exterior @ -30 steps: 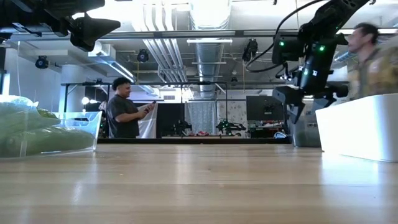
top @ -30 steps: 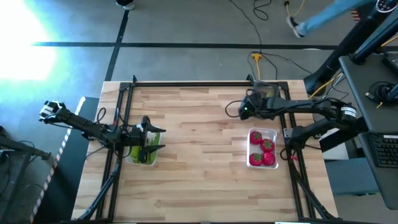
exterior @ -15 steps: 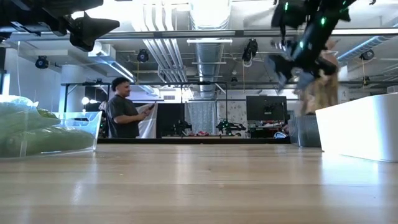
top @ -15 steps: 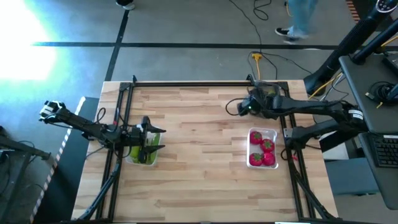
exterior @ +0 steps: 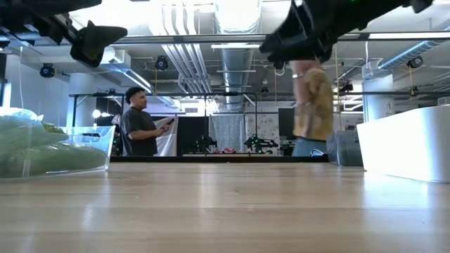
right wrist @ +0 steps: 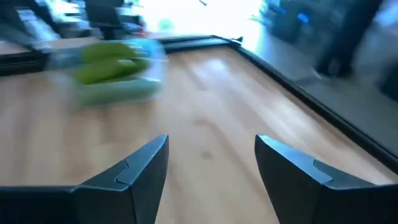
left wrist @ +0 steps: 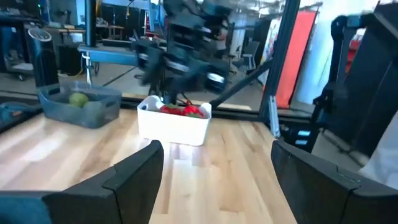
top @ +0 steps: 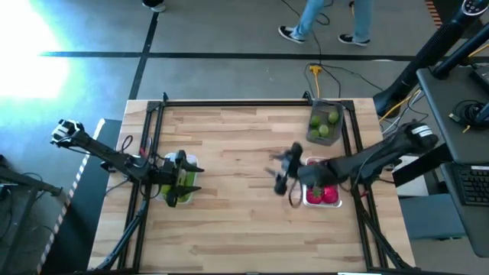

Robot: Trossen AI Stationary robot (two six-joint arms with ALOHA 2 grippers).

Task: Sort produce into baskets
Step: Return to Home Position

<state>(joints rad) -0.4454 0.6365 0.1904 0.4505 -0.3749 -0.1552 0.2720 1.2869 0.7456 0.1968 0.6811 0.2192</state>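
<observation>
High view: left gripper [top: 186, 178] hangs over the cucumbers [top: 174, 188] in the clear tray [top: 193, 163] at the table's [top: 237, 221] left edge. Right gripper [top: 281, 174] is above bare wood just beside the white tray [top: 330, 162] of tomatoes [top: 328, 195]. Limes [top: 324, 131] sit in the grey bin [top: 315, 139] at the far right corner, apart from both grippers. Low view: clear tray far left, white tray far right, both arms up high, a person [exterior: 138, 130] standing in the room behind. Left wrist view: fingers [left wrist: 134, 180] spread wide, holding nothing, tomatoes and limes ahead. Right wrist view: fingers [right wrist: 130, 174] also apart, holding nothing, cucumbers ahead.
</observation>
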